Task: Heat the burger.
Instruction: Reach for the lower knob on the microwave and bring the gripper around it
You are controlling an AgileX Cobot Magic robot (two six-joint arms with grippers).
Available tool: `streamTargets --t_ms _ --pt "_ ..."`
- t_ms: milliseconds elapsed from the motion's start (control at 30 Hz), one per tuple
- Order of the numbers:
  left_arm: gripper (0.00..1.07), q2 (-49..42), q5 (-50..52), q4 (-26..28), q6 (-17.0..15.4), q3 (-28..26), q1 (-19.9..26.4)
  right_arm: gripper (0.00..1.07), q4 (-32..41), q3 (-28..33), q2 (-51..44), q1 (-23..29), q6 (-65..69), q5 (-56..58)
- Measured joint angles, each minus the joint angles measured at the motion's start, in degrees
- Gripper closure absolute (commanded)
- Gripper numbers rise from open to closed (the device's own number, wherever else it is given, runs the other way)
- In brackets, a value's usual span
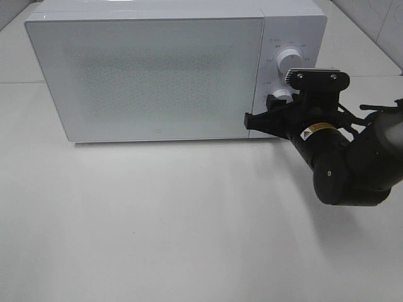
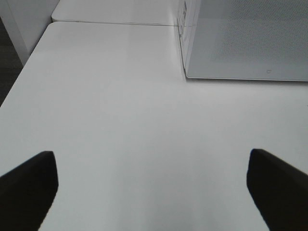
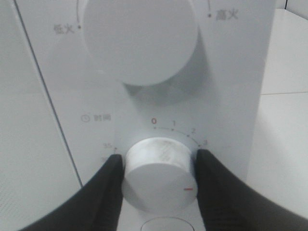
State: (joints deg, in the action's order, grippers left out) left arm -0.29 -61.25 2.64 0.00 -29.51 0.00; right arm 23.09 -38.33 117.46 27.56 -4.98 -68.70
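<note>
Right pincer point(image 3: 159, 161) clamps the timer knob point(image 3: 158, 175); keep grip centred and twist clockwise without slipping; left pincer point(image 2: 151, 159) hangs wide over surface point(image 2: 120, 96).

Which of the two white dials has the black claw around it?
The lower dial, ringed by numbers, sits inside the right gripper; the upper dial is free.

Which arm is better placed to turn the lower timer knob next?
The right arm: its fingers sit on both sides of the timer knob. The left fingers hang open over the table, away from it.
</note>
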Motion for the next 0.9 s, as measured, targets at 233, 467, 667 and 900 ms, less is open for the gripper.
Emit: streamTargets --t_ms 233,467,667,900 --pt "0.06 0.0 0.0 0.0 0.0 0.0 0.0 0.89 -0.1 -0.1 0.0 0.0 15.4 0.0" --pt "0.06 0.0 0.0 0.0 0.0 0.0 0.0 0.88 -0.3 -0.1 0.1 0.0 45.8 0.0" --pt "0.06 0.0 0.0 0.0 0.0 0.0 0.0 0.86 -0.7 0.1 0.1 0.0 69.2 -0.2" --pt "0.06 0.0 0.0 0.0 0.0 0.0 0.0 0.84 -0.9 0.2 0.1 0.0 91.5 -0.4"
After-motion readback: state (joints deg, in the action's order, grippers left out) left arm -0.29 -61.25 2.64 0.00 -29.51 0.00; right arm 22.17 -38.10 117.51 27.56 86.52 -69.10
